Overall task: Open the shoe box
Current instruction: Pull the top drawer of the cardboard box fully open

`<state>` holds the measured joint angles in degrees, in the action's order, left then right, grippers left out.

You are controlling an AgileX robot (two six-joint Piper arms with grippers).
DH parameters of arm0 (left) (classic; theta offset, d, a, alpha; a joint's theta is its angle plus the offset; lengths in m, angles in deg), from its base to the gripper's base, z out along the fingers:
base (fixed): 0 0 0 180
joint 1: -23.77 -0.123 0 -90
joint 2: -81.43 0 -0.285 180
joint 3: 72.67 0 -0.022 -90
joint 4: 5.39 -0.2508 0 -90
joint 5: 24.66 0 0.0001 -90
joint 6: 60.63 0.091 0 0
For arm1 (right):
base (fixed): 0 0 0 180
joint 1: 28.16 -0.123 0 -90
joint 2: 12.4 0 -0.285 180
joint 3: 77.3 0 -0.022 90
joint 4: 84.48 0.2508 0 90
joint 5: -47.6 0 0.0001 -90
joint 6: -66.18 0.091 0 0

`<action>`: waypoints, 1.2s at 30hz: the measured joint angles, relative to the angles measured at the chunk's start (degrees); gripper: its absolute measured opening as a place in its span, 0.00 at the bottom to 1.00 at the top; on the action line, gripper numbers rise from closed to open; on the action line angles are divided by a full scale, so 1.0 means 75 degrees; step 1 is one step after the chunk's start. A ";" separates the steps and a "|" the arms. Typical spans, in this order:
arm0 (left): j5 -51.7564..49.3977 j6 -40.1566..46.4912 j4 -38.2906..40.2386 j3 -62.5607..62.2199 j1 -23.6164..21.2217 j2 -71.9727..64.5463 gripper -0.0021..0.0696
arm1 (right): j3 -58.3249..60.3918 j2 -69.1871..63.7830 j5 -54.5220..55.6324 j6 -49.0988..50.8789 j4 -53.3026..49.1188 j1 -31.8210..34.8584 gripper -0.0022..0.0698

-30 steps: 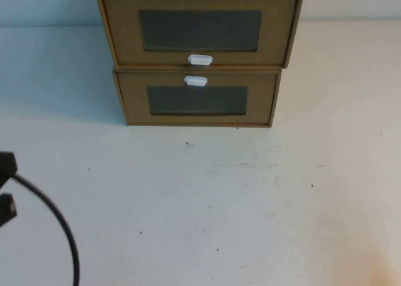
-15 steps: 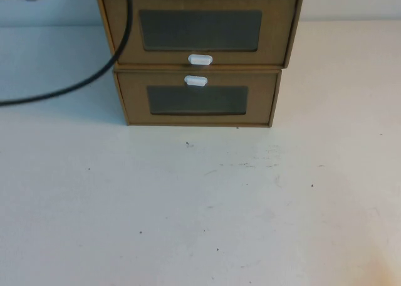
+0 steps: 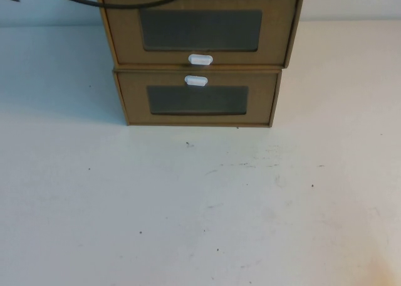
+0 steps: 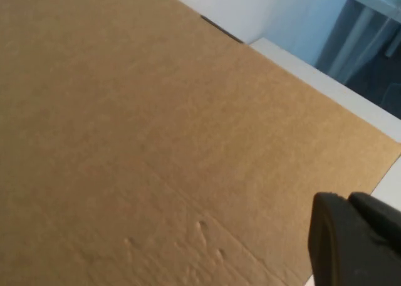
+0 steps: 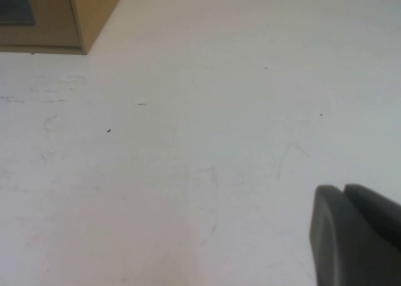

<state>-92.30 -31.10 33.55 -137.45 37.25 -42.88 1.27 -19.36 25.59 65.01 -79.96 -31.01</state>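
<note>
Left end effector (image 4: 346, 204), pressed together, hovers just above the upper shoe box (image 3: 199, 29). Right end effector (image 5: 343, 195), likewise closed, hangs over bare surface (image 5: 188, 142), well apart from it. Probably light, stiff cardboard: pinch the white tab (image 3: 200, 59).

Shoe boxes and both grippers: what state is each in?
upper shoe box, shut, stacked on the lower one
lower shoe box, shut, standing on the table
left gripper, shut, empty, over the stack's cardboard top
right gripper, shut, empty, over the table, away from the boxes
</note>
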 joint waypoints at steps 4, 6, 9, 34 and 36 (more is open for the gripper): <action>-0.0171 -0.0197 -0.0078 -0.0624 0.0207 -0.0805 0.02 | 0.0000 0.0000 0.0000 0.0000 0.0000 0.0000 0.01; -0.0160 -0.0236 -0.0154 -0.0669 0.0275 -0.1004 0.02 | 0.0000 0.0000 0.0000 0.0000 0.0000 0.0000 0.01; -0.0160 -0.0250 -0.0205 -0.0669 0.0326 -0.1205 0.02 | 0.0000 0.0000 0.0000 0.0000 0.0000 0.0000 0.01; -0.0097 -0.0263 -0.0407 -0.0747 0.0400 -0.1403 0.02 | 0.0000 0.0000 0.0000 0.0000 0.0000 0.0000 0.01; -0.0097 -0.0263 -0.0407 -0.0747 0.0400 -0.1403 0.02 | 0.0000 0.0000 0.0000 0.0000 0.0000 0.0000 0.01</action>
<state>-93.03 -33.07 30.49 -143.05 40.25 -53.41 1.27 -19.36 25.59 65.01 -79.96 -31.01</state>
